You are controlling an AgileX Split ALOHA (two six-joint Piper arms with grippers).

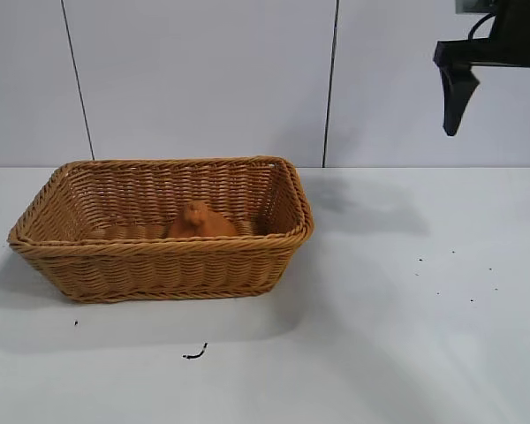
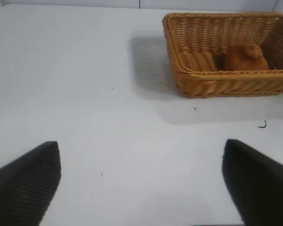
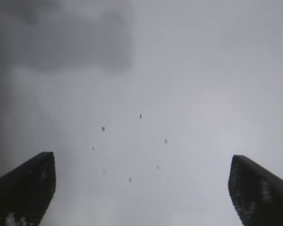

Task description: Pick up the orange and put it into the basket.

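No text, label, brand, number or sign could be read anywhere in the three views. The basket (image 1: 159, 265), the orange (image 1: 200, 221) and the tabletop (image 1: 406, 336) carried no lettering; the tabletop bore only small dark specks.

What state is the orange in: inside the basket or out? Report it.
Inside. The orange sits on the floor of the basket, enclosed by its woven walls; the left wrist view shows the same. Neither gripper touches it.

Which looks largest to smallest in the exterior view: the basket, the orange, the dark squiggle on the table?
1. basket
2. orange, lying inside the basket
3. dark squiggle, on the table before the basket
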